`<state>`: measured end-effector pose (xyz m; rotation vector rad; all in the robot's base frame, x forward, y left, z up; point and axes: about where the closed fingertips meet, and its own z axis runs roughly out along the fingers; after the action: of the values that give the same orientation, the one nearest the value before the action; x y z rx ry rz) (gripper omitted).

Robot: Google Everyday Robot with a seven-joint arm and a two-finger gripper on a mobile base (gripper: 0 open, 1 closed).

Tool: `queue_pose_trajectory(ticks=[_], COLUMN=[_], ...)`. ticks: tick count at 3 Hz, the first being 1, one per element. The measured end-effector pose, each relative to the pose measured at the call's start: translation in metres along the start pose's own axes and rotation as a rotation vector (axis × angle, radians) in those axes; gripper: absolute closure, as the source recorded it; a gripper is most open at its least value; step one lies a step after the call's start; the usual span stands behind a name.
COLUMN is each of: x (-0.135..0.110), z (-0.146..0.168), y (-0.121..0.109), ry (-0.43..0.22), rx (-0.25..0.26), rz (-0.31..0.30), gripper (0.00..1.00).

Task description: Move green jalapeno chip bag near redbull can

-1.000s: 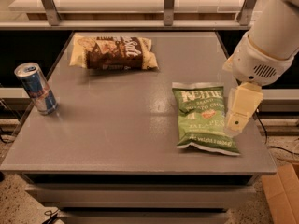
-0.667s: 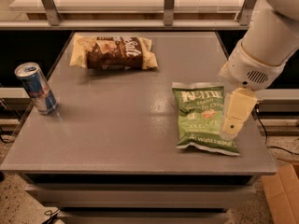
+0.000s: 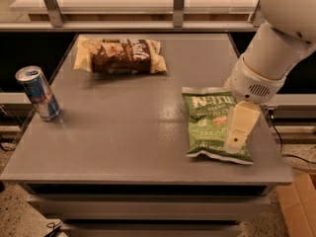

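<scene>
The green jalapeno chip bag (image 3: pixel 210 125) lies flat on the right side of the grey table (image 3: pixel 133 132), white "Kettle" lettering facing up. The redbull can (image 3: pixel 38 93) stands upright near the table's left edge, far from the bag. My gripper (image 3: pixel 238 132) hangs from the white arm at the right and sits over the bag's right half, its cream-coloured finger pointing down at the bag.
A brown-and-cream chip bag (image 3: pixel 118 56) lies at the back of the table. A metal rail with posts (image 3: pixel 177 6) runs behind the table. A cardboard box (image 3: pixel 298 206) sits on the floor at the lower right.
My gripper has moved left and slightly down, from the bag's right edge to over the bag's right half. The bag and can have not moved.
</scene>
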<state>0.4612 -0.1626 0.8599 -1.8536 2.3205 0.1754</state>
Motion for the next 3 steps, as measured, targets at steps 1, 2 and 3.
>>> queue_pose_trajectory(ticks=[1,2,3], x=[-0.005,-0.010,-0.013], z=[0.011,0.020,0.024], y=[0.002,0.005,0.005], ry=[-0.001,-0.006,-0.015], rx=[-0.021,-0.038,-0.049], rz=[-0.013,-0.025,-0.031], gripper=[0.12,0.31,0.55])
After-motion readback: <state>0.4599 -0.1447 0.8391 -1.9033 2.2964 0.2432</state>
